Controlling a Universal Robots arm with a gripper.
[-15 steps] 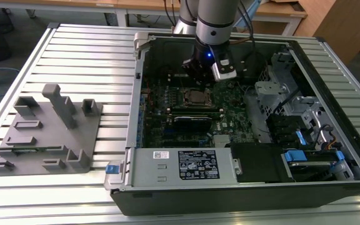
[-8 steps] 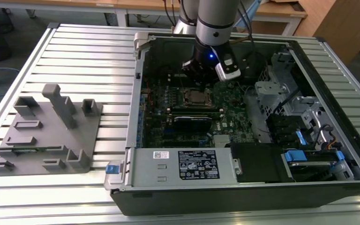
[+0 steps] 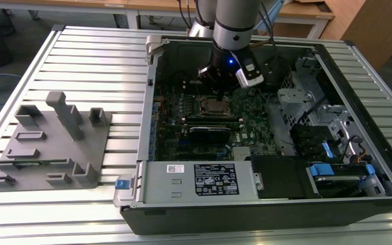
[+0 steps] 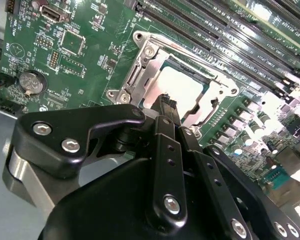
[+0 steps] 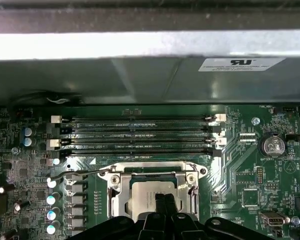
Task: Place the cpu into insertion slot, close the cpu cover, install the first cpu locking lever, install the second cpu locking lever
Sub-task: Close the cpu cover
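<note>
The cpu (image 4: 182,89) lies in the insertion slot (image 3: 213,105) on the green motherboard, its pale face (image 5: 147,197) showing through the square cut-out. The silver cpu cover (image 4: 140,75) is folded down flat around it, and its frame (image 5: 121,192) borders the chip in both wrist views. A thin wire locking lever (image 5: 75,173) runs along one edge of the socket. My gripper (image 3: 215,87) hangs just above the socket inside the case. Its black fingertips (image 4: 166,102) are pressed together over the chip's edge, with nothing between them (image 5: 163,200).
The open computer case rests on a slatted metal table (image 3: 94,56). Memory slots (image 5: 140,135) run beside the socket, a black card (image 3: 210,133) sits nearer the power-supply box (image 3: 196,178), and drive cages (image 3: 305,102) stand at the exterior view's right. A grey fixture plate (image 3: 46,148) lies outside the case.
</note>
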